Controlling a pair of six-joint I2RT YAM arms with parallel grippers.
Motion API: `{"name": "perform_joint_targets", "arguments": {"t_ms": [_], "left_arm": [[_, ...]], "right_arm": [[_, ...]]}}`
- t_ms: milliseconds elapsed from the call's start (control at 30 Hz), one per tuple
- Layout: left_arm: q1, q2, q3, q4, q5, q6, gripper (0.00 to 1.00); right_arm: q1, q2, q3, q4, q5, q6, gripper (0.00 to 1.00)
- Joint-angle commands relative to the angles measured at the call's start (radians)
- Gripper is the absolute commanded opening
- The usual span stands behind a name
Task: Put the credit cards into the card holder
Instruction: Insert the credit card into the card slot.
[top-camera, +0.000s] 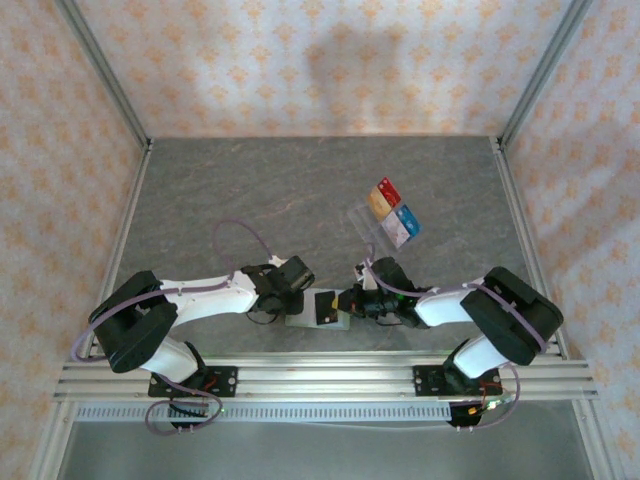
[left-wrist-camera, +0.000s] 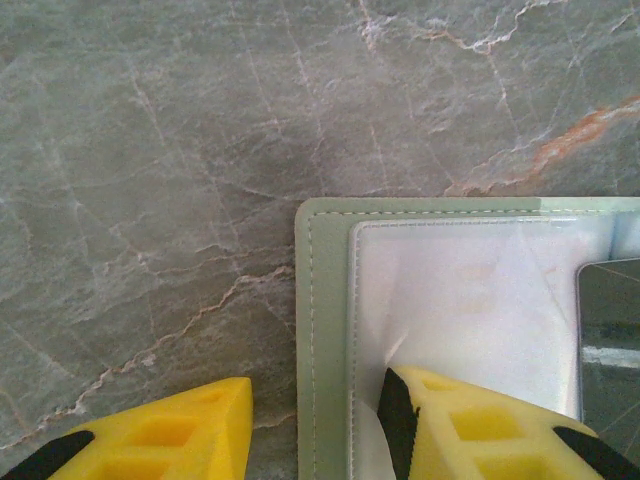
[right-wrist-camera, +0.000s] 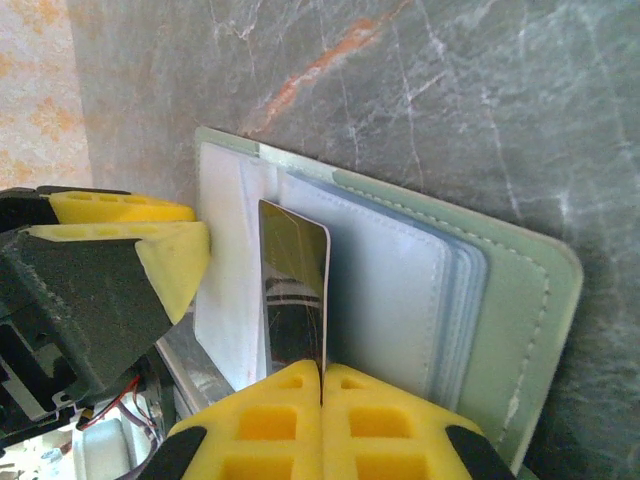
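A grey stone table (top-camera: 250, 190) is lying flat, with thin pale and orange lines running over it. Flowery walls (top-camera: 300, 60) are standing around it. A clear tray (top-camera: 362, 216) is sitting on the right. A metal rail (top-camera: 320, 380) is running along the near edge.
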Motion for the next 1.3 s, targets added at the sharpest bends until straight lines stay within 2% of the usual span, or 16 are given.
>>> {"name": "perform_joint_targets", "arguments": {"t_ms": [0, 533, 900, 1267], "left_arm": [[-0.009, 0.040, -0.049, -0.072, -0.032, -0.007, 0.41], [-0.013, 0.042, -0.049, -0.066, -0.031, -0.007, 0.41], [-0.015, 0.040, -0.052, -0.063, -0.030, -0.011, 0.41], [-0.018, 0.040, -0.057, -0.060, -0.029, -0.011, 0.41]], "right_arm": [[0.012, -0.008, -0.007, -0.054, -0.013, -0.002, 0.00], [0.034, -0.021, 0.014, -0.148, -0.023, -0.028, 0.00], [0.034, 0.042, 0.069, -0.132, -0.070, -0.034, 0.00], [0.034, 0.057, 0.100, -0.103, 0.046, -0.016, 0.00]]}}
